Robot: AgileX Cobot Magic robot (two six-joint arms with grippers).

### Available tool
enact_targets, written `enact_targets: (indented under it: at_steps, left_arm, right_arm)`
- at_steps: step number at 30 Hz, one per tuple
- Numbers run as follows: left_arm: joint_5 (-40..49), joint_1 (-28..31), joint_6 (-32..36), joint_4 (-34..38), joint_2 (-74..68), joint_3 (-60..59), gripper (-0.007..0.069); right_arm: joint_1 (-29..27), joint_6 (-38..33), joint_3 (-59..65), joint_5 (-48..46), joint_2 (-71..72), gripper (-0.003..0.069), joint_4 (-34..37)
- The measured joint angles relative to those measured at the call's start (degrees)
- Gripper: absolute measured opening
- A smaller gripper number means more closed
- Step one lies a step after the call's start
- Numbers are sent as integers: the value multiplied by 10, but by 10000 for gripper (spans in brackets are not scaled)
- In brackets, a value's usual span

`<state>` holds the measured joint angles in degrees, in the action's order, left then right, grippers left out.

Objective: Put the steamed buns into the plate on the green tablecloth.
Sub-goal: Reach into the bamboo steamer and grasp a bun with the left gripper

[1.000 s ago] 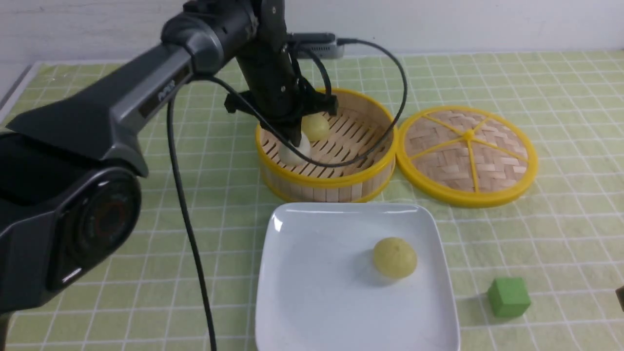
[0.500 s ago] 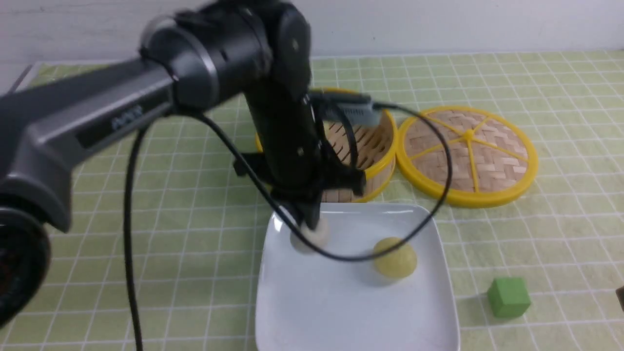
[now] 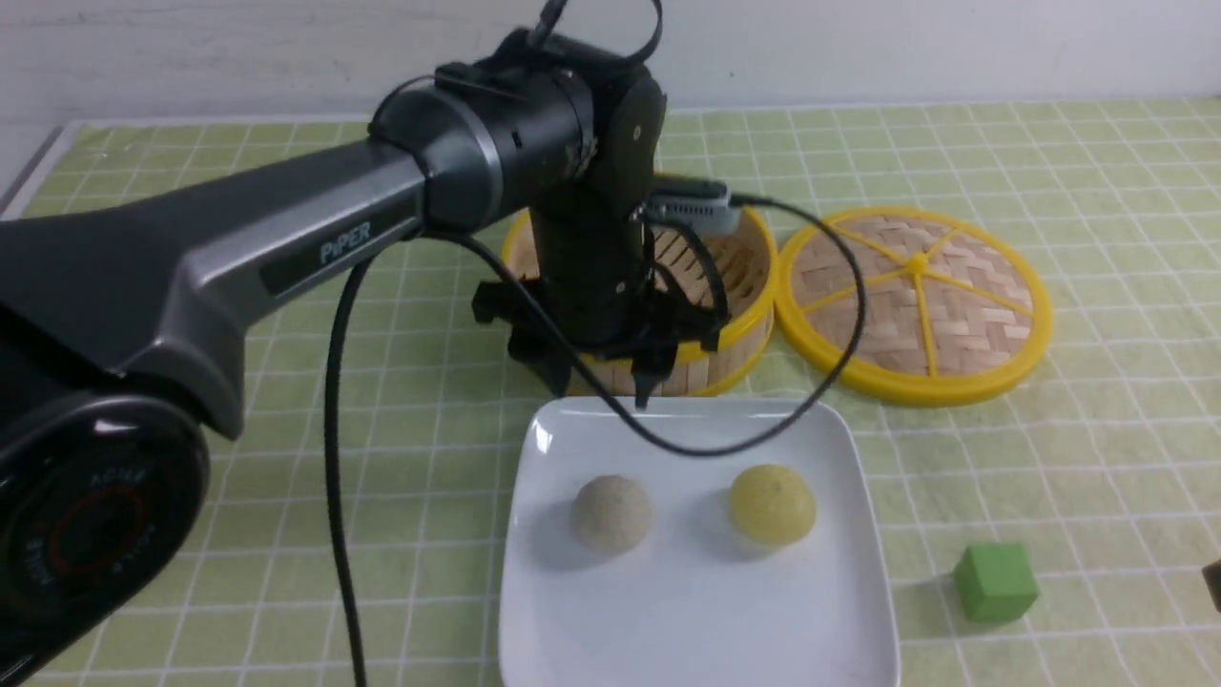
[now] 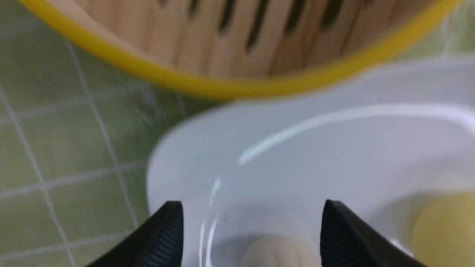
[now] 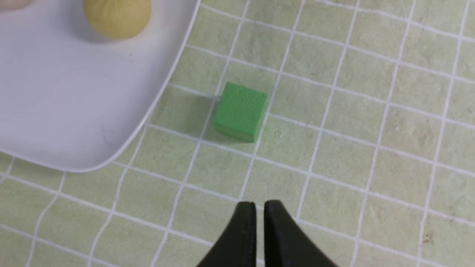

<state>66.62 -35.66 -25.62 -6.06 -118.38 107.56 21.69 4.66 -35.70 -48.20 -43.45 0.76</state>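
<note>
Two steamed buns lie free on the white square plate (image 3: 696,611): a greyish-beige bun (image 3: 611,513) on its left and a pale yellow bun (image 3: 773,504) on its right. The plate rests on the green tablecloth (image 3: 429,477). My left gripper (image 3: 596,382) hangs open and empty over the plate's far edge, just above and behind the grey bun (image 4: 278,254), in front of the steamer. In the left wrist view its fingers (image 4: 334,230) stand wide apart. My right gripper (image 5: 259,211) is shut on nothing, well above the cloth.
A bamboo steamer (image 3: 734,334) with a yellow rim stands just behind the plate, partly hidden by my left arm. Its round woven lid (image 3: 916,301) lies flat to the right of it. A small green cube (image 3: 995,580) sits right of the plate.
My left gripper carried the grey bun from the steamer to the plate, opened and let it go, then rose back toward the steamer. The right arm has stayed put.
</note>
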Motion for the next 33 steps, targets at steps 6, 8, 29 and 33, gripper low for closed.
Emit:
enact_targets:
  at_steps: [6,8,29,33]
  left_arm:
    - [1,63,-22,45,-62,185,456]
    - [1,91,-7,89,-105,240,443]
    - [-76,136,74,154,-289,376,336]
    - [-63,136,74,150,-295,378,171]
  right_arm:
    - [0,0,0,1,0,65,0]
    - [0,0,0,2,0,68,0]
    - [0,0,0,30,0,96,0]
    - [0,0,0,30,0,100,0]
